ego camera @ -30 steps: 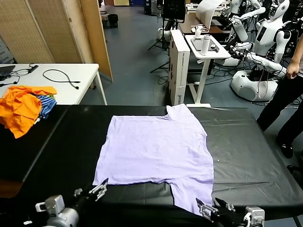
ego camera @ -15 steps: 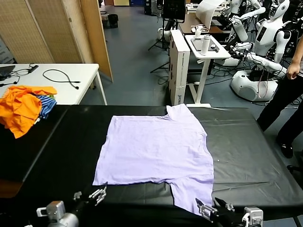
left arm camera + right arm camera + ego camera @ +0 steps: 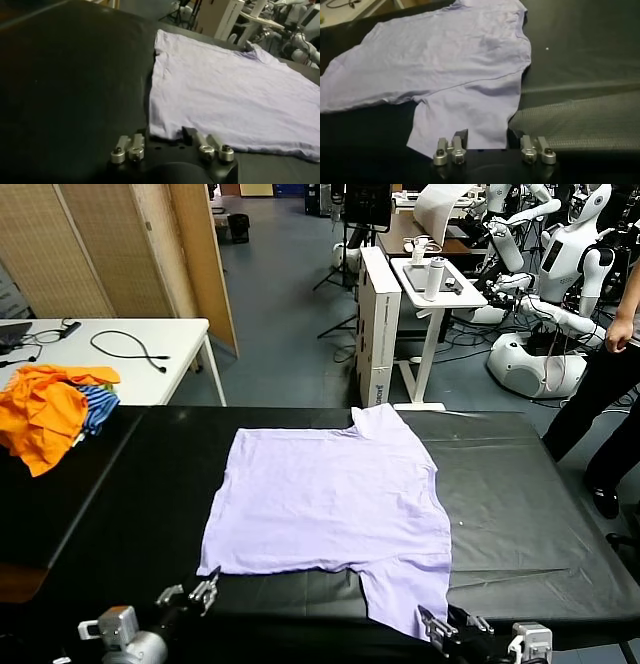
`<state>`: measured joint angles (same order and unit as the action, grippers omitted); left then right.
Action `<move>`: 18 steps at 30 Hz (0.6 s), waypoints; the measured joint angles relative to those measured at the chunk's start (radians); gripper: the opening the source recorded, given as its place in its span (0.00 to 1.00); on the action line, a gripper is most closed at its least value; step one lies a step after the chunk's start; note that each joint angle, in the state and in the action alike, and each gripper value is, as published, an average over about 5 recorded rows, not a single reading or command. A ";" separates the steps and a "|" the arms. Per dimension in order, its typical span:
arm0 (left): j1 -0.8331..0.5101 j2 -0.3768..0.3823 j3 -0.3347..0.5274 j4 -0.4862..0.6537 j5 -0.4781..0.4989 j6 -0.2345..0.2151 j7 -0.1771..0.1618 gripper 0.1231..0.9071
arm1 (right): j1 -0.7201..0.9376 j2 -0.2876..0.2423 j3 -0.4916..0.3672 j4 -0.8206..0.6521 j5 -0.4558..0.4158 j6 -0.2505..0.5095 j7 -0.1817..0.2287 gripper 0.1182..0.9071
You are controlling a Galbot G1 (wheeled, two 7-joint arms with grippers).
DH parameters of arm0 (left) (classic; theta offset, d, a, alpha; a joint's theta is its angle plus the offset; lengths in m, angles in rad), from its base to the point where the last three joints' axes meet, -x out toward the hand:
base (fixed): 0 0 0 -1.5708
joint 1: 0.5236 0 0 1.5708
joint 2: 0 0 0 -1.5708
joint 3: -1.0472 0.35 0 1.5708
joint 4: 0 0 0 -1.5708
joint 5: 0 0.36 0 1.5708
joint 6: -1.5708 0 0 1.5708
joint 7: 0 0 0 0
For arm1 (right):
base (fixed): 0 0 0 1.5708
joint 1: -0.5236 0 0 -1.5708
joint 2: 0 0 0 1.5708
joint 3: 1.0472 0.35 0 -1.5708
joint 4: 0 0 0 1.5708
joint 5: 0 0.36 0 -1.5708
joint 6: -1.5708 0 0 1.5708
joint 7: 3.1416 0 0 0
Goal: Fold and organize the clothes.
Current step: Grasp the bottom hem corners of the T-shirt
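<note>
The clothes are one pale lavender T-shirt [image 3: 330,494] spread flat on the black table [image 3: 520,484], plain side up. My left gripper [image 3: 207,586] is low at the near left, at the shirt's near left corner [image 3: 165,127]. In the left wrist view its gripper [image 3: 166,135] has both fingers apart with that corner between them. My right gripper [image 3: 432,624] is at the near sleeve [image 3: 410,594]. The right wrist view shows its gripper [image 3: 487,136] straddling the sleeve hem [image 3: 470,120], fingers apart.
A heap of orange and blue-striped garments [image 3: 45,409] lies at the table's far left. A white table [image 3: 130,349] with a cable stands behind it. A person [image 3: 610,374] stands at the right, beyond the table, with white robots and a stand farther back.
Both grippers' fingers have drawn closer together at the shirt's near edge. The left gripper has slid slightly toward the table's near edge. The shirt has not moved.
</note>
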<state>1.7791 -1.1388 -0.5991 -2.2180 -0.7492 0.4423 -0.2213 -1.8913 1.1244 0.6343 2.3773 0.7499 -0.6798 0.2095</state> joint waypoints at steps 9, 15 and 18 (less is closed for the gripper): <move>0.014 -0.001 0.001 -0.005 0.001 -0.004 -0.006 0.08 | -0.020 -0.004 0.006 0.032 0.001 -0.019 0.033 0.03; 0.051 0.005 -0.013 -0.043 0.004 -0.005 -0.022 0.04 | -0.065 -0.004 0.018 0.082 0.002 -0.054 0.064 0.03; 0.079 0.013 -0.031 -0.070 -0.004 -0.006 -0.031 0.04 | -0.086 0.000 0.017 0.099 0.003 -0.056 0.074 0.03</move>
<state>1.8583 -1.1260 -0.6297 -2.2881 -0.7532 0.4361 -0.2528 -1.9777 1.1244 0.6509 2.4767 0.7525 -0.7361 0.2832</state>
